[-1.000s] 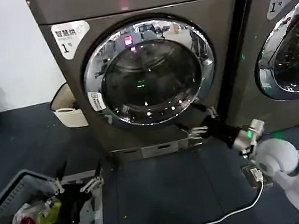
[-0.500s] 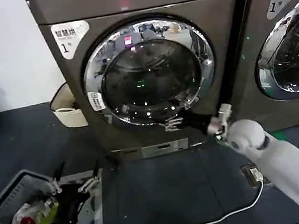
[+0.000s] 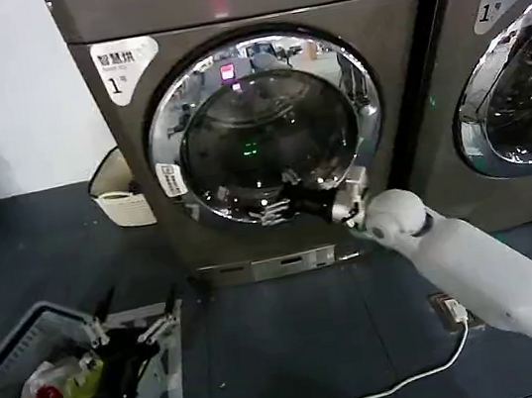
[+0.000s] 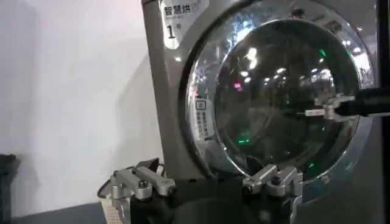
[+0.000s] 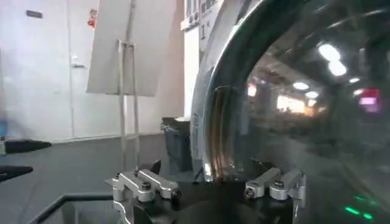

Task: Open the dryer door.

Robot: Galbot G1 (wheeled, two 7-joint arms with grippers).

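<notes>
Head view: our right gripper (image 3: 270,213), fingers spread, sits at the dryer door (image 3: 265,127); slick glass, better grabbing its chrome rim

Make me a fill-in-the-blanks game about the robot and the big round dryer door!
1. The round dryer door is still ____.
2. The right gripper reaches across the ____ part of the door glass.
3. The left gripper waits low over the grey ____ of clothes.
4. The sticker on the dryer shows the number ____.

Missing words: shut; lower; basket; 1
</notes>
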